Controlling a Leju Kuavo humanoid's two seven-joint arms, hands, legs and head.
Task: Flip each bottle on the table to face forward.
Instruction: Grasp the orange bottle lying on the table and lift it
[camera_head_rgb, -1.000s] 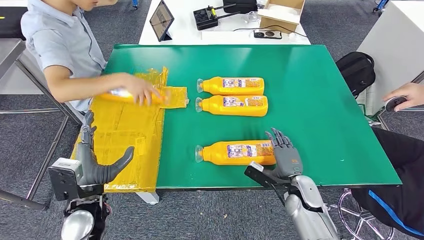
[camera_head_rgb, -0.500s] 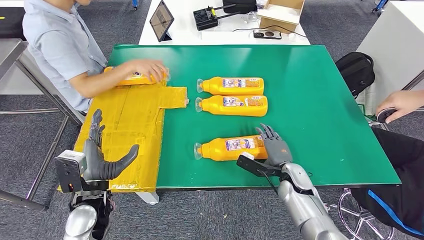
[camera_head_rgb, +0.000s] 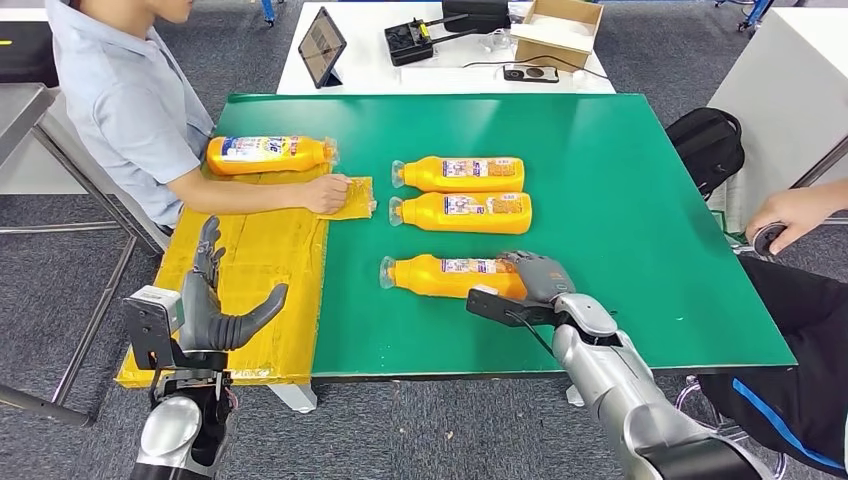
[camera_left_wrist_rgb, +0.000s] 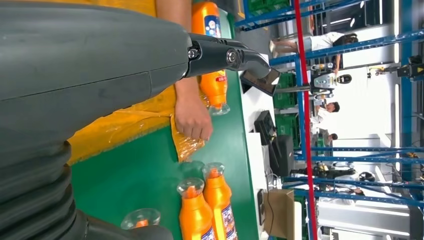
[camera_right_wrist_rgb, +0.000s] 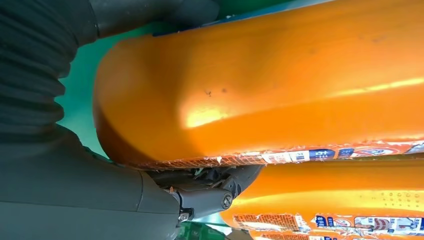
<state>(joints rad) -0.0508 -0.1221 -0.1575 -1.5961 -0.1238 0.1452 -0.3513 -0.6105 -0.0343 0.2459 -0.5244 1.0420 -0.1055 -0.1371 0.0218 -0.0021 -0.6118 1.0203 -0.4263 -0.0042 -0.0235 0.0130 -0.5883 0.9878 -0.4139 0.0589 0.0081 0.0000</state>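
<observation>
Both arms are silver and rounded, the left arm (camera_head_rgb: 165, 440) and right arm (camera_head_rgb: 625, 390) each ending in a dark grey hand. A black boxy camera mount sits at each wrist, with a thin black cable along the right one. The left hand (camera_head_rgb: 215, 310) and right hand (camera_head_rgb: 540, 275) have grey ribbed covers and small screws at the index finger

My head camera looks down on the green table (camera_head_rgb: 620, 180). My left wrist camera views it sideways, sharing 2 far bottles (camera_left_wrist_rgb: 207, 210). My right wrist camera sits against the nearest bottle (camera_right_wrist_rgb: 280, 85).
</observation>
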